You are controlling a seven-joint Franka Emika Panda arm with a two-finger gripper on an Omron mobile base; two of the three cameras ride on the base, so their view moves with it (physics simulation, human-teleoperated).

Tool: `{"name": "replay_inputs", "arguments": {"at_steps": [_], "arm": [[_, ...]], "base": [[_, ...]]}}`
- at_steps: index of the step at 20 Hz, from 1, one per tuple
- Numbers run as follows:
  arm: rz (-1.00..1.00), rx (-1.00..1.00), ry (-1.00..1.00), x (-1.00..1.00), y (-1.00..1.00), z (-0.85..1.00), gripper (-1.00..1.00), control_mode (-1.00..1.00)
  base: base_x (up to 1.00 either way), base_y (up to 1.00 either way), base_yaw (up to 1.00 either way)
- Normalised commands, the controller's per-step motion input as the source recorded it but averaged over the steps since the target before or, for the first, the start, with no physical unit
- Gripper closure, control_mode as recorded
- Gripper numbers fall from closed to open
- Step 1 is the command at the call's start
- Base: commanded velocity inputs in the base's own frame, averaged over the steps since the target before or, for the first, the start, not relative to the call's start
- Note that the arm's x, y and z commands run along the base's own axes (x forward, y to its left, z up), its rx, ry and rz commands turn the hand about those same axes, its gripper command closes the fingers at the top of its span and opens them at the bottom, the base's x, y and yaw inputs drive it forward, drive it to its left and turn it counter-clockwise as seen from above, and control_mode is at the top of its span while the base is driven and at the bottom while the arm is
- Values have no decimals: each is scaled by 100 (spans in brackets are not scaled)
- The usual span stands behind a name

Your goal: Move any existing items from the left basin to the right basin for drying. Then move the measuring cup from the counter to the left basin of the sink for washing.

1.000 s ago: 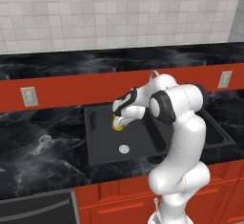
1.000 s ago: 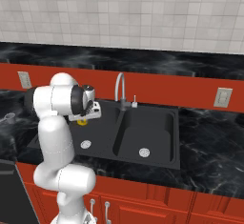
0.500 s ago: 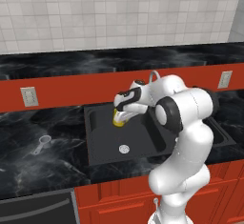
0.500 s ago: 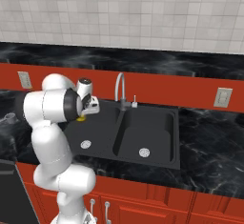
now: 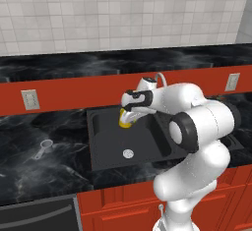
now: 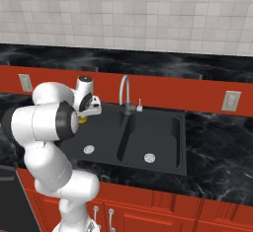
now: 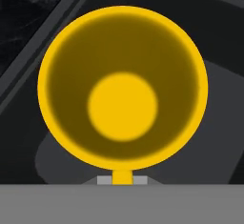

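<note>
Pincer (image 5: 126, 120) clamps yellow mug (image 5: 125, 118) above left basin (image 5: 110, 146), faucet (image 6: 123, 92) nearby.

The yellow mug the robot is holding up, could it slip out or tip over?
The yellow mug looks stiff and smooth, so perhaps slippery. The gripper, shut on it, seems to pinch just the handle side, so it may swing. Set down, its flat bottom should stand steady.

Base cams behind arm, L/R, both facing sink (image 5: 128, 141); hand cam close above mug (image 7: 123, 87).

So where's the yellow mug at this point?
In the left base view the yellow mug hangs from the gripper above the left basin, left of the faucet.
</note>
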Motion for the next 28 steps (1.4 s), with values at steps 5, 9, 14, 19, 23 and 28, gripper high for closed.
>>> {"name": "replay_inputs", "arguments": {"at_steps": [5,9,14,19,23,28], "arm": [[-2,0,0,-32,-14,34,100,-100],[-4,0,0,-29,-19,39,100,-100],[-5,0,0,-33,-20,34,100,-100],[-6,0,0,-48,-18,23,100,-100],[-6,0,0,-48,-16,20,100,-100],[-8,0,0,-35,-26,14,100,-100]], "base": [[0,0,0],[0,0,0],[0,0,0],[0,0,0],[0,0,0],[0,0,0]]}}
